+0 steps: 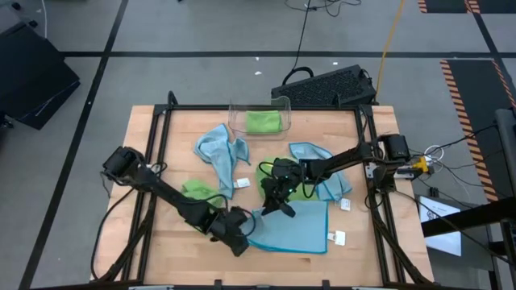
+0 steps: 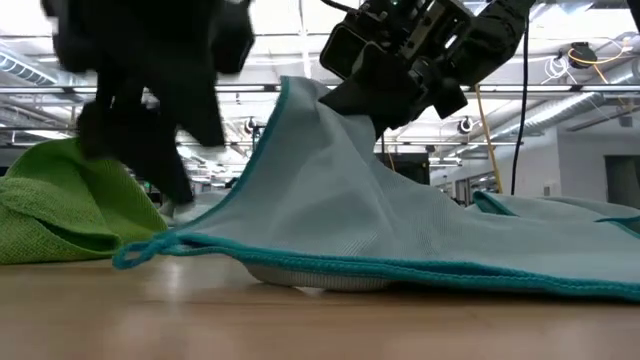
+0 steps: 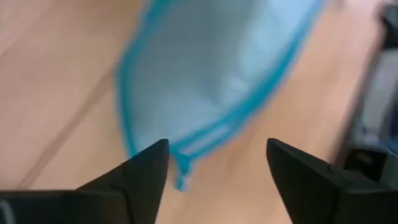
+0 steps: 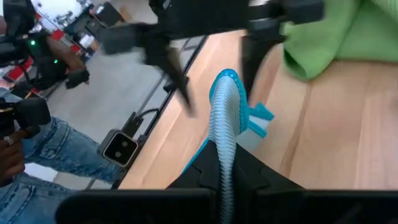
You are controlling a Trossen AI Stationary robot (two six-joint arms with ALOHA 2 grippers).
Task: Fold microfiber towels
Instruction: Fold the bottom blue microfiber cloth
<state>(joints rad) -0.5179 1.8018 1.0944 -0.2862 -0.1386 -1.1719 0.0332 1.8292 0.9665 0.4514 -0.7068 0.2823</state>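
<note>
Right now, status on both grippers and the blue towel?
Right gripper shut on blue towel, far corner lifted. Left gripper open at the near-left corner, holding nothing. Green towel bunched beside it, not blocking.

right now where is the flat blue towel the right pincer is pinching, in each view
High view: blue towel, near edge, right of centre.
Low view: blue towel across the middle, peaked under the right pincer.
Left wrist view: blurred blue towel beyond the open left pincer.
Right wrist view: teal-hemmed edge at centre.
Shared landmark: its teal hem.
</note>
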